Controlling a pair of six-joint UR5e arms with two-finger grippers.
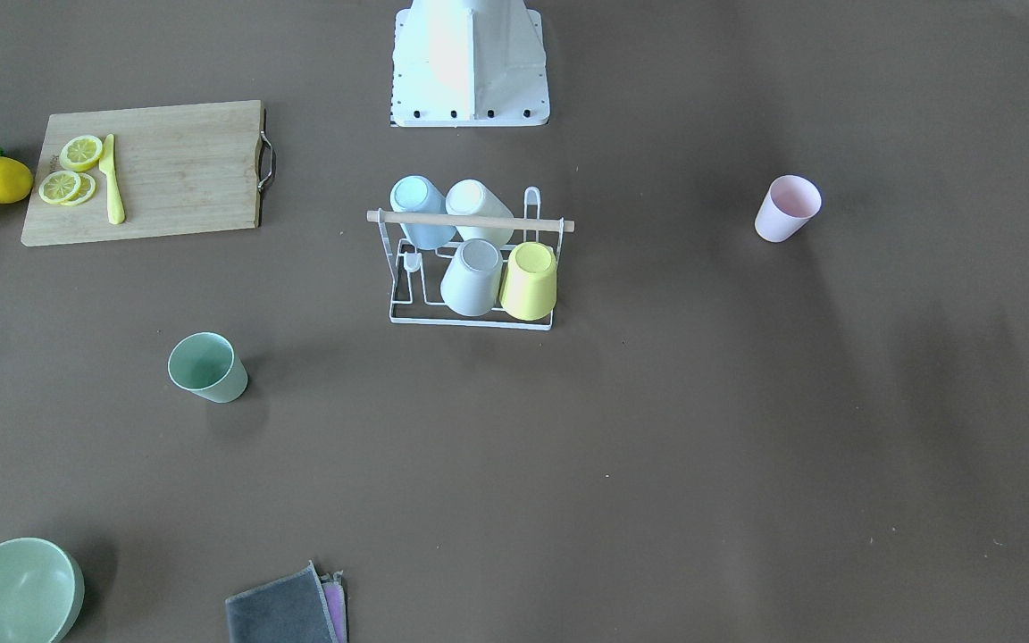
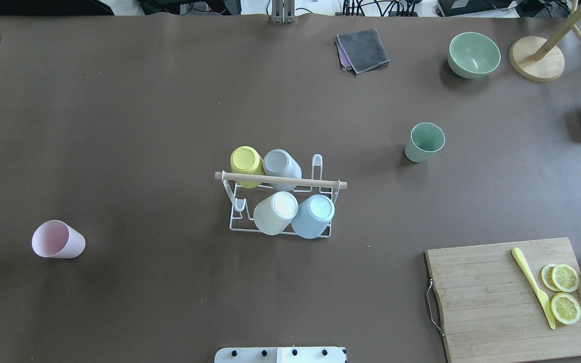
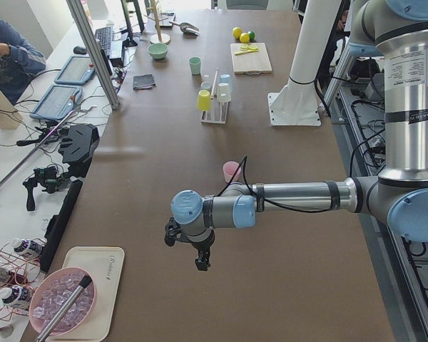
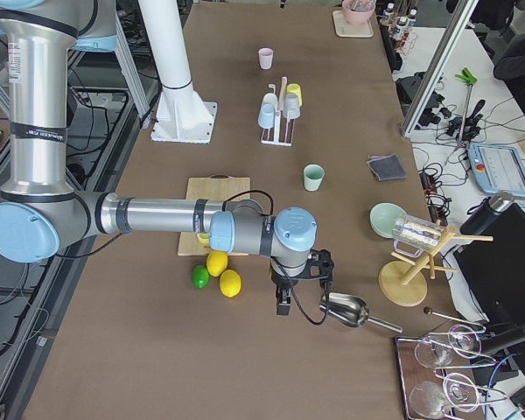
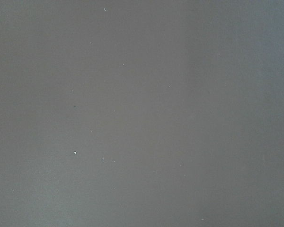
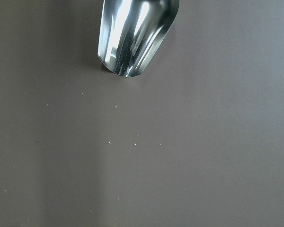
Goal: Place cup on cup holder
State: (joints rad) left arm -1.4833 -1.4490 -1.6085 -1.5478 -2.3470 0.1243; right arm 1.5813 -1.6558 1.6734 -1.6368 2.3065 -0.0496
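Note:
The cup holder (image 2: 280, 180), a white wire rack with a wooden rod, stands at the table's middle, also in the front view (image 1: 470, 319). A blue, a cream, a grey and a yellow cup hang upside down on it. A pink cup (image 2: 57, 240) stands alone on my left side. A green cup (image 2: 424, 141) stands alone on my right side. My left gripper (image 3: 189, 249) hovers over bare table beyond the pink cup (image 3: 231, 171). My right gripper (image 4: 299, 289) hovers by the lemons. I cannot tell whether either is open or shut.
A cutting board (image 2: 497, 302) with lemon slices and a yellow knife lies near right, lemons (image 4: 223, 273) beside it. A metal scoop (image 6: 135, 35) lies under the right wrist. A green bowl (image 2: 473, 54), grey cloth (image 2: 362, 49) and wooden stand (image 2: 536, 64) sit far right.

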